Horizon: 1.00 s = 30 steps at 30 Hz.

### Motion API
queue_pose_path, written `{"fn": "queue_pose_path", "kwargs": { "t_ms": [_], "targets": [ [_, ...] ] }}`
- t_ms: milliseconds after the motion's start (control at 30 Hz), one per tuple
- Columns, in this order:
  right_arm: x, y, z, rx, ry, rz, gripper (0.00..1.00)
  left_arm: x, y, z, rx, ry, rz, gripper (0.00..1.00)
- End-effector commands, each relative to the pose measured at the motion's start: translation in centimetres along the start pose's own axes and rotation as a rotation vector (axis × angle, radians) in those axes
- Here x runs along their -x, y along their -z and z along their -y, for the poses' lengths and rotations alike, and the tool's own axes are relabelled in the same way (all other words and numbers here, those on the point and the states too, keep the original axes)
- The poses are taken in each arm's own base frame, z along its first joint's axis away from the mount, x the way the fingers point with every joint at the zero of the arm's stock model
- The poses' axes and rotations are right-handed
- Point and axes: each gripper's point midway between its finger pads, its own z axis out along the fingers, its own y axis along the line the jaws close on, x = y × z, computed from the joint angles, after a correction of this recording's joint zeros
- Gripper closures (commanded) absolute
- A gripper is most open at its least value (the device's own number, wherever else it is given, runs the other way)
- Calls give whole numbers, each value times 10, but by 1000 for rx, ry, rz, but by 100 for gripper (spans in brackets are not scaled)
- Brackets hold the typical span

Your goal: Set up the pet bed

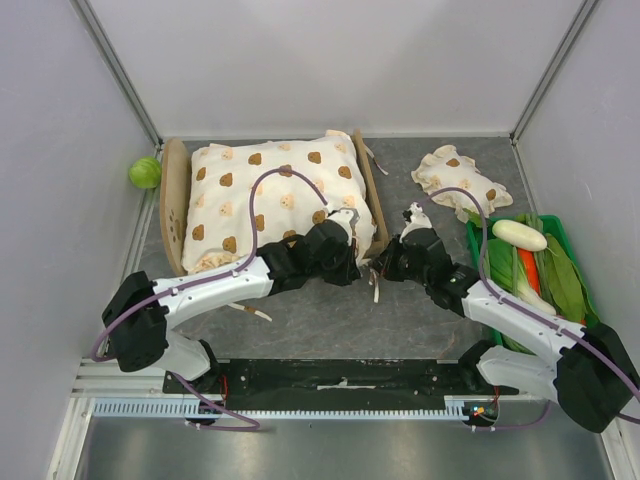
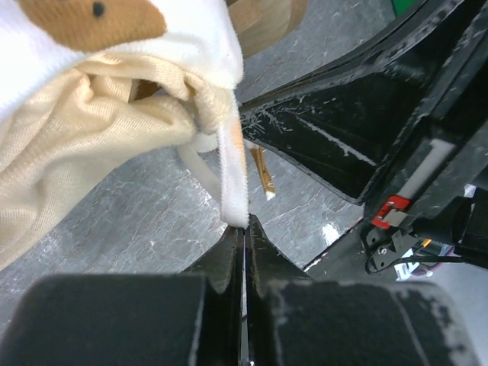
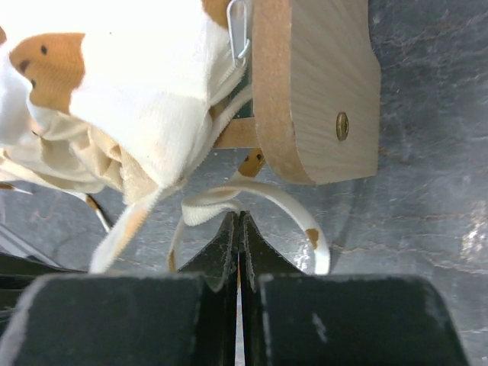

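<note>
At the near right corner of the pet bed [image 1: 368, 190], the left gripper [image 2: 244, 229] and right gripper [image 3: 239, 221] each clamp shut on a cushion tie [image 2: 232, 179]; the bed stretches leftward, just beyond them.

both arms reach forward, left gripper [image 2: 244, 226] and right gripper [image 3: 239, 223] pinched closed.

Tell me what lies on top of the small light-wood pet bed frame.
A cream bear-print cushion covers the frame between its two wooden ends. Whatever lies under the cushion is hidden and cannot be seen.
</note>
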Motion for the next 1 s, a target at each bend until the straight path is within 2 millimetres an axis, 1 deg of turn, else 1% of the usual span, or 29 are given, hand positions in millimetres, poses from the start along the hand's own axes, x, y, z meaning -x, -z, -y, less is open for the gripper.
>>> {"fn": "queue_pose_path", "kwargs": {
  "t_ms": [0,67,133,233,333,367,400,500,533,567,600,667,767,967],
  "targets": [
    [16,0,-18,53,-180,43,100,-4,0,-1,-20,-41,-2,98],
    [12,4,-23,88,-209,4,100,-6,2,-4,-10,-43,-2,98],
    [10,4,-17,74,-265,-9,100,-10,1,-10,3,-48,-7,98],
    [10,3,-9,43,-330,6,100,-15,1,-12,4,-57,-18,98],
    [14,-1,-8,32,-371,25,100,-15,1,-9,-18,-64,-19,98],
    [11,-2,-6,25,-385,18,100,-16,0,-6,-31,-67,-23,98],
    [17,-4,-10,46,-404,43,100,-14,0,-5,-33,-67,-17,98],
    [22,-8,-16,75,-475,63,100,-11,-2,-3,-41,-68,-9,98],
    [22,-10,-17,76,-498,62,100,-14,-2,1,-61,-68,-25,98],
    [24,-11,-18,78,-505,68,100,-13,-2,3,-67,-70,-26,98],
    [27,-13,-13,48,-511,95,100,-13,-2,4,-74,-68,-26,98],
    [30,-14,-10,30,-522,122,100,-13,-4,9,-93,-68,-30,98],
    [36,-15,-13,10,-510,156,100,-12,-5,15,-121,-65,-31,98],
    [18,-21,-26,1,-464,133,100,-6,-6,26,-160,-57,-17,98]
  ]
}}
